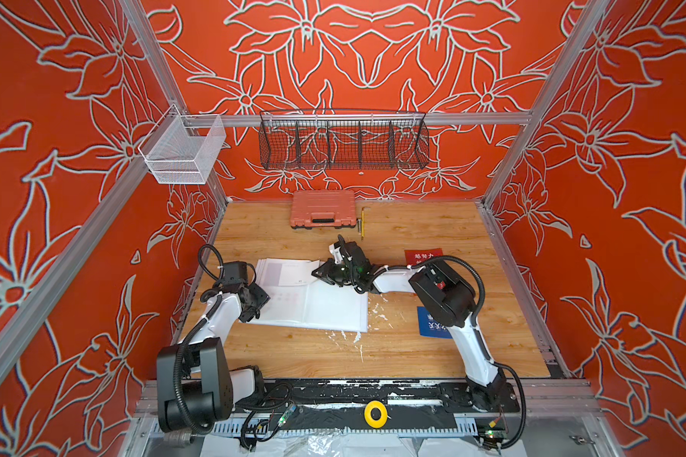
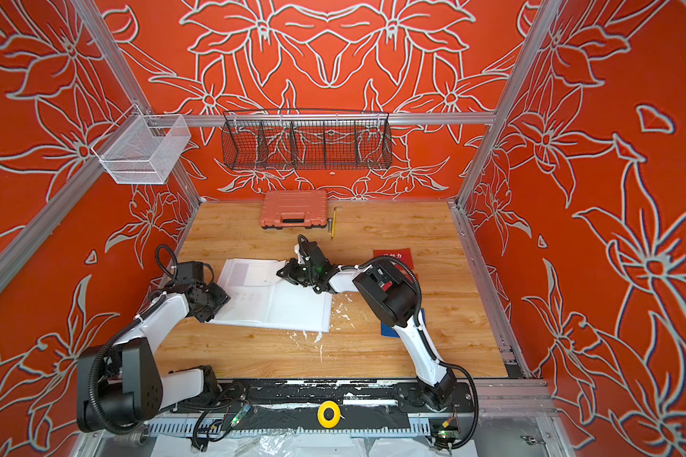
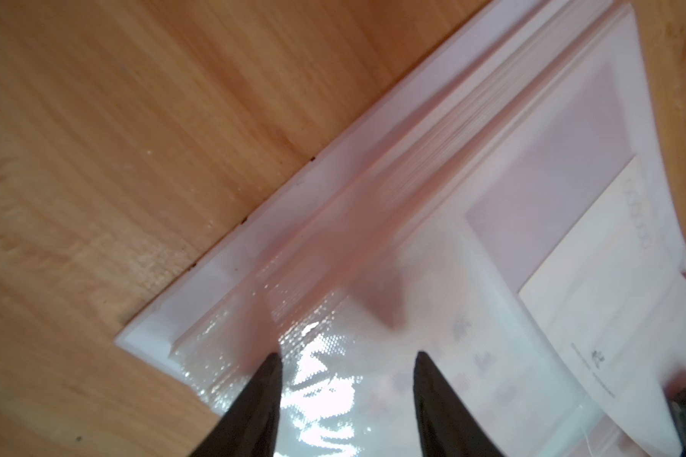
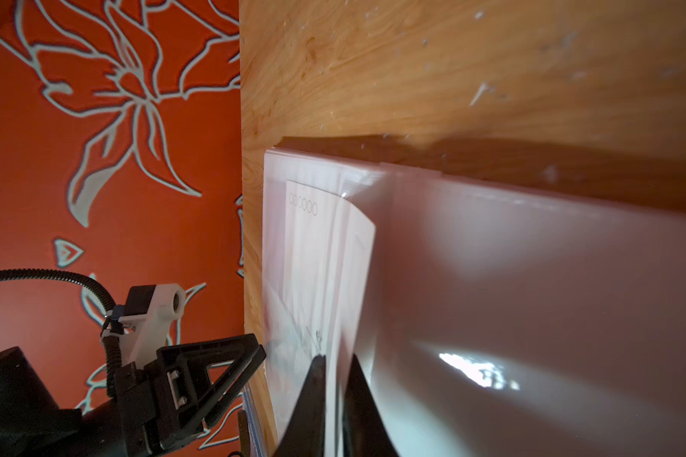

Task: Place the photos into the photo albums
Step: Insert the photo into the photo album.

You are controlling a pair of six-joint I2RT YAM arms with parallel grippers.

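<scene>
- Tape roll (image 1: pixel 367 414), yellow, sits on the front rail between the two arm bases.
- Table (image 1: pixel 412 356) is wood-look, with white flecks scattered by the album's right edge.
- Album (image 1: pixel 325 308) lies open and flat, mid-table and a bit left, with white sleeve pages up. Both top views show it.
- Left claw (image 3: pixel 345 358) is down on the album's near-left corner. Its fingers are spread, tips on the shiny plastic sleeve, nothing between them.
- Blue card (image 1: pixel 426 322) lies right of the album, partly hidden under the right arm.
- Right claw (image 4: pixel 335 360) reaches across to the far part of the album, near the spine.
- Its fingers are almost together with a thin white edge between them. Honestly can't tell if they're really clamping it.
- White card (image 1: pixel 294 273) lies on the far end of the left page, the corner by the right claw curled up. The right wrist view shows a row of small circles printed on it.
- Red card (image 1: pixel 420 256) lies farther back on the right, apart from the album.
- Case (image 1: pixel 322 209), orange-pink, sits closed at the back wall, with a yellow stick (image 1: pixel 362 225) just beside it.
- Black basket (image 1: pixel 343 142) and white basket (image 1: pixel 183 152) hang on the rail above.
</scene>
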